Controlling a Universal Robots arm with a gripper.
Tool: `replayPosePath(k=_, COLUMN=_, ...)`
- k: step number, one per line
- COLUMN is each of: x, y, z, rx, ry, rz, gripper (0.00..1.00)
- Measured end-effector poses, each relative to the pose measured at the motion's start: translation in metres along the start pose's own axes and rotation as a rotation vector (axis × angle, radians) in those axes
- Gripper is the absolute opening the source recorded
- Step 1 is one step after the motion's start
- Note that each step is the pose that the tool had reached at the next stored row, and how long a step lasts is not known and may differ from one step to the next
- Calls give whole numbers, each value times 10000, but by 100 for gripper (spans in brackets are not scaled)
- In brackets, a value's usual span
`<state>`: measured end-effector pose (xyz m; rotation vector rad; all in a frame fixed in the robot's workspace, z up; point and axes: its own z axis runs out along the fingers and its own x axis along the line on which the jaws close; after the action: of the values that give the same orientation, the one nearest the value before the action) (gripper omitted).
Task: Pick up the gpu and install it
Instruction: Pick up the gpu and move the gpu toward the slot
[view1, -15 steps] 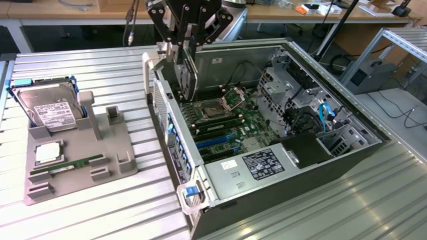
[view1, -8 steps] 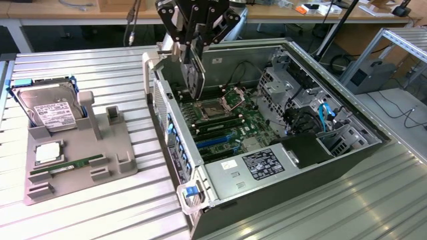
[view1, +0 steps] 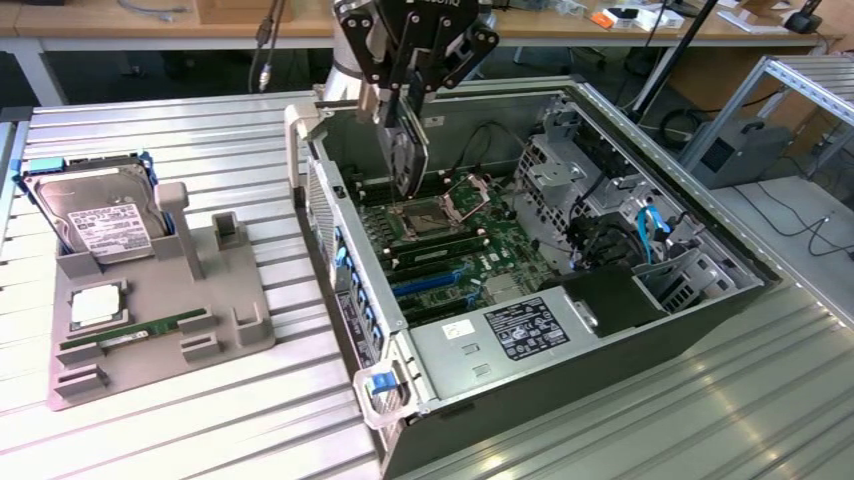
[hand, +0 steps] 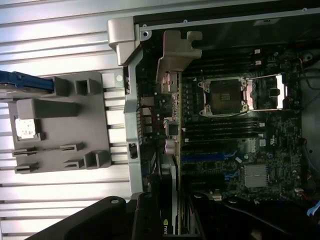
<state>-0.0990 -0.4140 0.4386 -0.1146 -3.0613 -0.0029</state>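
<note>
The gpu (view1: 411, 150) hangs on edge, its long side about level, over the open computer case (view1: 587, 105), just inside the wall on the exterior view's left. My gripper (view1: 407, 95) is shut on its upper edge. In the wrist view the gpu (hand: 176, 57) is seen edge-on, silvery bracket at the top of the view, running level over the motherboard (hand: 240, 130) beside the rear port block. My gripper (hand: 172, 220) clamps the near end between dark fingers (hand: 147, 215). The card's lower edge sits above the motherboard (view1: 461, 250), near the CPU socket (view1: 430, 212). I cannot tell whether it touches a slot.
A grey fixture tray (view1: 200, 300) lies on the ribbed metal table at the exterior view's left, holding a hard drive (view1: 100, 215), a green memory stick (view1: 134, 332) and a small square chip (view1: 96, 303). Blue cables (view1: 650, 230) and drive cages crowd the case's far side.
</note>
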Motion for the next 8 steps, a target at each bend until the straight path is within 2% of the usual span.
replayPosePath(k=8, x=-173, y=8, z=3, rx=9, ry=123, rz=0, gripper=27)
